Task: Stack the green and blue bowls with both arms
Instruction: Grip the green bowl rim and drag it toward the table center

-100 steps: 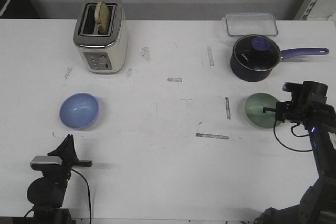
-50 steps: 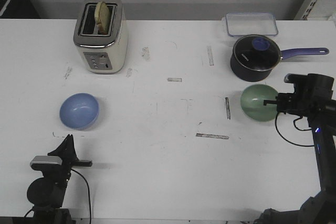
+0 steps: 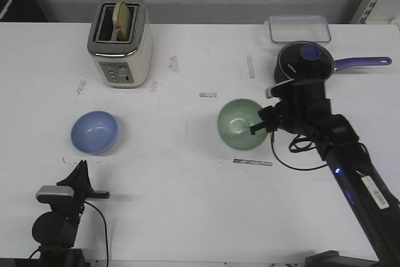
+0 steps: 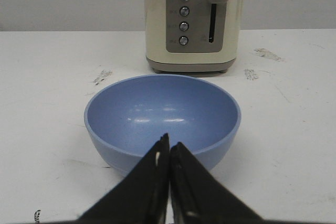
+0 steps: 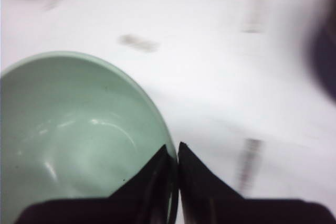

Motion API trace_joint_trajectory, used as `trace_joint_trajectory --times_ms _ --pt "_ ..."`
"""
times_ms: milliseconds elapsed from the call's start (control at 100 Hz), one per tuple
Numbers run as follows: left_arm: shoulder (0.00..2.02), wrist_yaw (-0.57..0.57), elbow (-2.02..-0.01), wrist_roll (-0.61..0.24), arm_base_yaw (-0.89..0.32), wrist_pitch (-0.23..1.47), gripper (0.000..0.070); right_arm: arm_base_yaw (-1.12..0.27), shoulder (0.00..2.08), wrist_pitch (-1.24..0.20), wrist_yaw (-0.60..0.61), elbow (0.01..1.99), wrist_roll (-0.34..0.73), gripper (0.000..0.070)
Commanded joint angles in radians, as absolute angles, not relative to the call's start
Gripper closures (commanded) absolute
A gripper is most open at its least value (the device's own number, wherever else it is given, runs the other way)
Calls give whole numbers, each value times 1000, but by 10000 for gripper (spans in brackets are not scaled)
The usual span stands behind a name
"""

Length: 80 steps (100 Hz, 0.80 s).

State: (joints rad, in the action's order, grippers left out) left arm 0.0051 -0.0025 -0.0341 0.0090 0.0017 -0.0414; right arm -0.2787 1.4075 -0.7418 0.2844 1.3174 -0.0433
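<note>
The right gripper [image 3: 261, 124] pinches the rim of the green bowl [image 3: 241, 124], one finger inside and one outside, holding it tilted just right of the front view's centre. The left gripper [image 4: 169, 153] sits at the lower left with its fingers pressed together, empty, pointing at the blue bowl [image 3: 94, 132], which rests on the table [image 3: 187, 204] at middle left.

Count: two bowls, two arms, one toaster [image 3: 120, 42] at upper left, one saucepan [image 3: 304, 68] and one clear container [image 3: 299, 29] at upper right.

Half a second ago the green bowl hung at the right edge, below the saucepan; it has since travelled leftward with the right arm. The blue bowl and left gripper are unchanged.
</note>
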Motion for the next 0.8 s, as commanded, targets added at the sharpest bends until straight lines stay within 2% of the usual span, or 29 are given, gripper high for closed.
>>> trace_joint_trajectory --times_ms 0,270,470,660,720,790 --pt "3 -4 -14 8 0 -54 699 -352 1459 -734 279 1327 -22 699" --pt "3 -3 -14 7 0 -54 699 -529 1649 -725 227 1327 -23 699" --pt "3 -4 -14 8 0 -54 699 -572 1755 -697 228 1327 -27 699" --pt "3 -4 -14 8 0 -54 699 -580 1769 -690 229 1327 -27 694" --pt "3 -4 -14 8 0 -54 699 -581 1768 -692 234 1328 -27 664" --pt "3 -4 -14 8 0 -54 699 -581 1766 -697 239 1328 -27 543"
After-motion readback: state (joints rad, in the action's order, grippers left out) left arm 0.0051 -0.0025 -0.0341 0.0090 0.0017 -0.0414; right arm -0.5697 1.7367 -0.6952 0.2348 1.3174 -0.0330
